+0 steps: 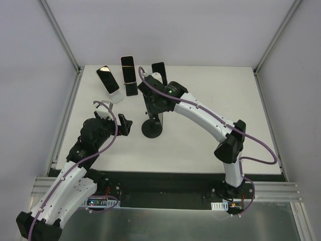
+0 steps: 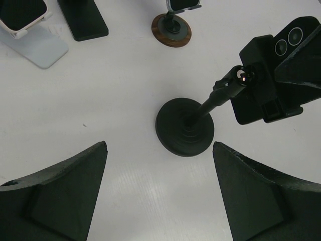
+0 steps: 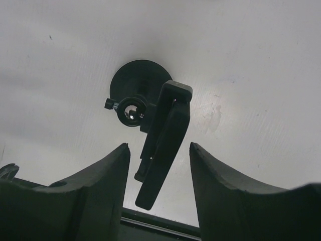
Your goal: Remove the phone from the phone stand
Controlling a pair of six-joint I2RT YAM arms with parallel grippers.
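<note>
Right gripper fingers are closest to the lens, spread either side of the black phone, not gripping yet. Phone sits edge-on in the clamp of the black phone stand, mid-table. Reads as pre-grasp: next move likely needs a squeeze on the phone's edges, then a pull clear without tipping the stand. Left gripper is also spread and empty, just left of the base. Three more phones sit on stands at the far edge. White table, plain white walls.

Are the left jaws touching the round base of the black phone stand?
No, the left wrist view shows the round base apart from both jaws of the open left gripper.
</note>
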